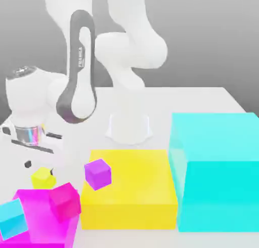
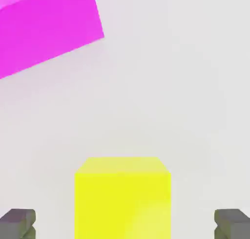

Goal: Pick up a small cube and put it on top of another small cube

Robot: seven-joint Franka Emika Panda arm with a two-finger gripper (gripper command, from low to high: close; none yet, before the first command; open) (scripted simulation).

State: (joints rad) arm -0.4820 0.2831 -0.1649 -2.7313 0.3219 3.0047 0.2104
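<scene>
Bright yellow, plain: the small cube (image 1: 42, 177), near the table's (image 1: 202, 97) front left corner; purple: another small cube (image 1: 98, 173) on the large yellow block; hot pink: a small cube (image 1: 64, 201) atop the magenta block (image 1: 43, 229); cyan: a little cube (image 1: 12, 219) on that same block; flat yellow: the large block (image 1: 129, 189) at the front edge; pale cyan: the big block (image 1: 217, 171) toward the front right corner; white with a dark grey band: the arm (image 1: 81, 65); dark grey: fingertips (image 2: 17, 223); off-white, unpatterned: the table.
</scene>
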